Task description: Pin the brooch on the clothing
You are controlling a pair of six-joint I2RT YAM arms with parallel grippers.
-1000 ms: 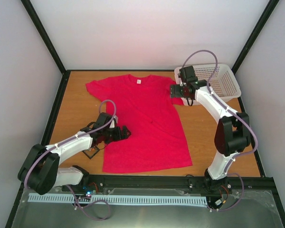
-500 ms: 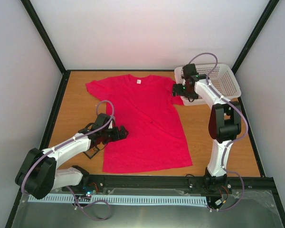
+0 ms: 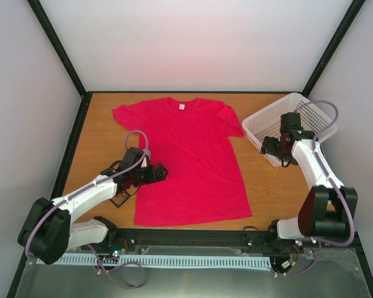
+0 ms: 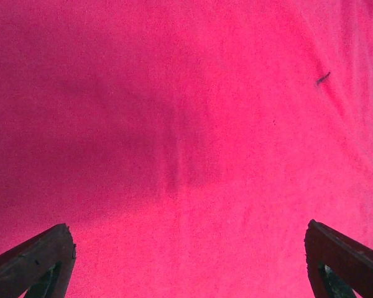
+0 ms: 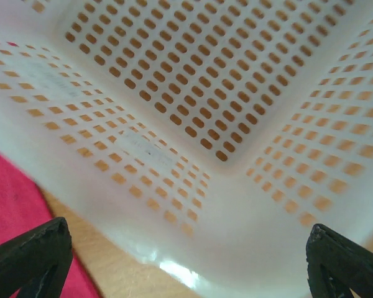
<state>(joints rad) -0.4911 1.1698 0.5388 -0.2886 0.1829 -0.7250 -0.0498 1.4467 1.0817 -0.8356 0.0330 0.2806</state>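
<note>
The clothing, a crimson T-shirt [image 3: 193, 158], lies flat in the middle of the table with its white neck label [image 3: 181, 106] at the far end. Its cloth [image 4: 186, 124] fills the left wrist view, and a thin dark mark [image 4: 323, 78] shows on it. My left gripper [image 3: 158, 172] hovers low over the shirt's left edge, open, nothing between its fingers [image 4: 37, 261]. My right gripper [image 3: 272, 149] is open at the near-left corner of the white basket [image 3: 292, 121]; the basket's corner wall [image 5: 236, 205] lies between its fingers [image 5: 345, 261]. The brooch is out of view.
A small black frame-like case [image 3: 119, 198] lies on the wood just left of the shirt, under the left arm. The basket stands turned at an angle at the right. Black rails border the table [image 3: 267, 186] on the left, right and near sides.
My right arm has swung from the shirt's right sleeve out to the right, and the basket has shifted right and nearer, turning as it went. The left arm has barely moved.
</note>
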